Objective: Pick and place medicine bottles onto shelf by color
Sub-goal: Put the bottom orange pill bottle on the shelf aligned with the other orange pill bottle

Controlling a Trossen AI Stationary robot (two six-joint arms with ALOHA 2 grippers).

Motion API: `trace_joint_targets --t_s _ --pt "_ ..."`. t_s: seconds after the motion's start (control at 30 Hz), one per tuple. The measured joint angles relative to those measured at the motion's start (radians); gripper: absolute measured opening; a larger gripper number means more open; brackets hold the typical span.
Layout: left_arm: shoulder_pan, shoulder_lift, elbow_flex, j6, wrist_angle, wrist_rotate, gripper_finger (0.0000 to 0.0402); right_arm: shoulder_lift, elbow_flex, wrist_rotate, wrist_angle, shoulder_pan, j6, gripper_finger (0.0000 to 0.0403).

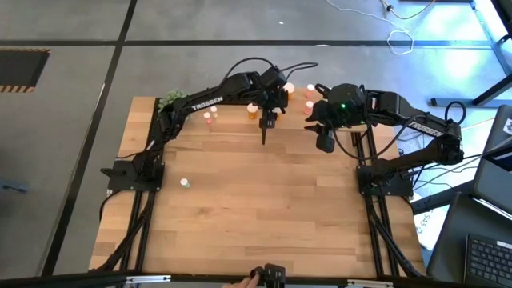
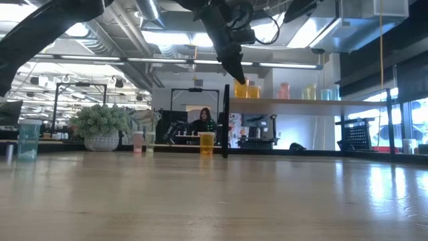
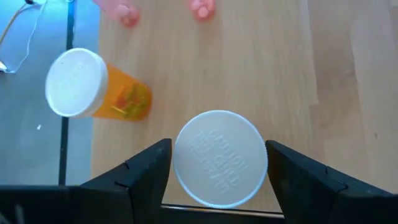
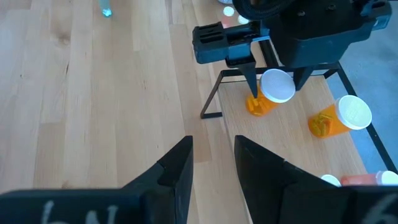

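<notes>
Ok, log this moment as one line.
left pincer: open around orange bottle on shelf | right pincer: empty, waiting beside shelf

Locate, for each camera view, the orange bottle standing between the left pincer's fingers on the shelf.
High view: hidden under the left pincer, top centre.
Low view: orange bottle on the shelf, upper centre.
Left wrist view: white cap, bottom centre.
Right wrist view, upper right.
Shared landmark: the neighbouring orange bottle.

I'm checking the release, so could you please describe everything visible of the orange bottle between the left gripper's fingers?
The orange bottle is a translucent orange cylinder with a round white cap, embossed with lettering. It stands upright on the shelf, a light-wood board. The left gripper straddles it with fingers open, a slight gap on both sides.
</notes>
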Motion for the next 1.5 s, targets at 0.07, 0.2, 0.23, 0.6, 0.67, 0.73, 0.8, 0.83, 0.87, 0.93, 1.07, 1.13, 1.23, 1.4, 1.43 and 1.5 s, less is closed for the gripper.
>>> trace_joint_targets --t_s 0.07,0.2,0.23,0.6,0.67,0.73,0.8,0.83,0.87,0.93,1.07,1.13,1.23,1.4,1.43,1.5 --pt "0.000 0.000 0.000 0.000 0.001 -0.005 0.0251 0.000 0.000 0.000 0.000 0.000 0.000 0.0120" --pt "-0.004 0.000 0.000 0.000 0.000 -0.005 0.0251 0.000 0.000 0.000 0.000 0.000 0.000 0.0120" --pt "-0.006 0.000 0.001 0.000 -0.001 -0.005 0.0251 0.000 0.000 0.000 0.000 0.000 0.000 0.0120" --pt "-0.026 -0.006 0.082 0.053 -0.001 -0.069 0.0251 0.000 0.000 0.000 0.000 0.000 0.000 0.0120" --pt "-0.033 -0.007 0.082 0.079 0.009 -0.073 0.0251 0.000 0.000 0.000 0.000 0.000 0.000 0.0120" --pt "-0.038 -0.016 0.080 0.072 -0.005 -0.073 0.0251 0.000 0.000 0.000 0.000 0.000 0.000 0.0120" --pt "-0.050 -0.026 0.083 0.039 -0.028 -0.076 0.0251 0.000 0.000 0.000 0.000 0.000 0.000 0.0120" --pt "-0.052 -0.036 0.082 0.017 -0.063 -0.076 0.0251 0.000 0.000 0.000 0.000 0.000 0.000 0.0120" --pt "-0.053 -0.046 0.080 -0.006 -0.108 -0.078 0.0251 0.000 0.000 0.000 0.000 0.000 0.000 0.0120" --pt "-0.063 -0.058 0.082 -0.042 -0.158 -0.098 0.0251 0.000 0.000 0.000 0.000 0.000 0.000 0.0120" --pt "-0.074 -0.072 0.080 -0.092 -0.286 -0.114 0.0251 0.000 0.000 0.000 0.000 0.000 0.000 0.0120" --pt "-0.079 -0.074 0.081 -0.112 -0.323 -0.115 0.0251 0.000 0.000 0.000 0.000 0.000 0.000 0.0120" --pt "-0.080 -0.074 0.081 -0.116 -0.375 -0.107 0.0251 0.000 0.000 0.000 0.000 0.000 0.000 0.0120" --pt "-0.070 -0.074 0.081 -0.112 -0.349 0.016 0.0251 0.000 0.000 0.000 0.000 0.000 0.000 0.0120" --pt "-0.064 -0.074 0.081 -0.110 -0.336 0.052 0.0251 0.000 0.000 0.000 0.000 0.000 0.000 0.0120" --pt "-0.051 -0.073 0.081 -0.109 -0.326 0.080 0.0251 0.000 0.000 0.000 0.000 0.000 0.000 0.0120"
